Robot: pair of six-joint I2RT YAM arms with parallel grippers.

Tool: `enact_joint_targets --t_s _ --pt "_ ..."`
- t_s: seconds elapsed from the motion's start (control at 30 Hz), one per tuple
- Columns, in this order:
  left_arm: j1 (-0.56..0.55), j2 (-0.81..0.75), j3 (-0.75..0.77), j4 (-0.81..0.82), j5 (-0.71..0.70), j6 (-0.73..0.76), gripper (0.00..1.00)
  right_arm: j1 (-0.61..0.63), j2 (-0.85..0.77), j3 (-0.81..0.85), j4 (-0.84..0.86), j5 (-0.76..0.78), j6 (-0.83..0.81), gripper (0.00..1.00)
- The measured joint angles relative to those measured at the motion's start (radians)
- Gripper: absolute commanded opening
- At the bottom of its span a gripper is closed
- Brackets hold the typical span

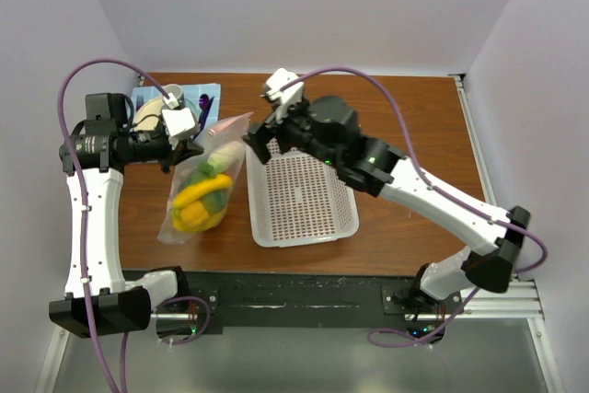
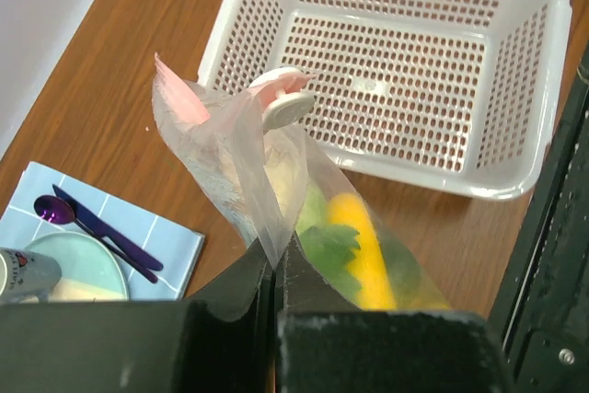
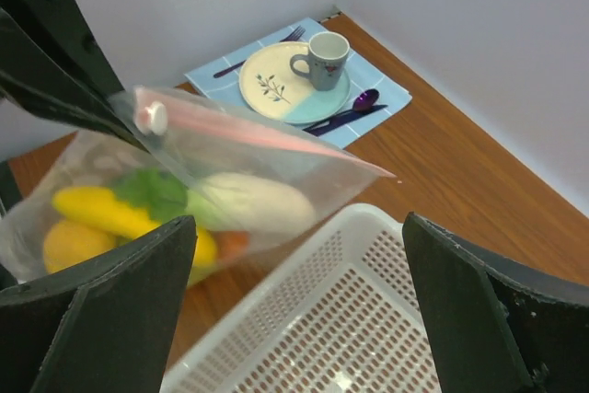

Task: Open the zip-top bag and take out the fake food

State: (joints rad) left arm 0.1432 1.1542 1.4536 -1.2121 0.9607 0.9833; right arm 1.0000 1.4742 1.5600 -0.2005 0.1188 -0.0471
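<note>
Seen from above, the zip-top bag [image 1: 207, 181] sits left of centre on a brown table, between the two arms and just left of a white mesh basket [image 1: 304, 236]. Its top end is raised, and its lower end seems to rest on the wood. The fake food [image 1: 198, 204], yellow, green and cream pieces, is bunched inside. In the left wrist view, the left gripper [image 2: 276, 264] at the bottom of the frame has its fingers pressed together on a fold of clear film below the pink zipper strip and its white slider [image 2: 287, 108]. In the right wrist view, the right gripper [image 3: 296, 220] has its fingers spread wide at the lower corners, holding nothing, with the zipper edge just ahead. A plate [image 3: 276, 80] and cup [image 3: 324, 57] stand on a blue mat at the upper centre. The left pinch looks thin, so a hard tug could slip the film free and drop the bag. If the right fingers close on both layers, the mouth would probably stay sealed.
</note>
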Motion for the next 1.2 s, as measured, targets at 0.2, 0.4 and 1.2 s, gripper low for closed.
enact_joint_targets --t_s 0.2,0.4,1.2 --pt "0.0 0.02 0.024 -0.078 0.014 0.101 0.0 -0.071 -0.08 -0.064 0.079 -0.22 -0.058 0.92" --pt "0.0 -0.024 0.021 -0.103 0.095 0.234 0.0 -0.058 -0.032 -0.064 0.109 -0.419 -0.146 0.79" --pt "-0.051 -0.084 0.0 -0.114 0.206 0.333 0.0 -0.059 0.123 -0.034 0.174 -0.504 -0.298 0.48"
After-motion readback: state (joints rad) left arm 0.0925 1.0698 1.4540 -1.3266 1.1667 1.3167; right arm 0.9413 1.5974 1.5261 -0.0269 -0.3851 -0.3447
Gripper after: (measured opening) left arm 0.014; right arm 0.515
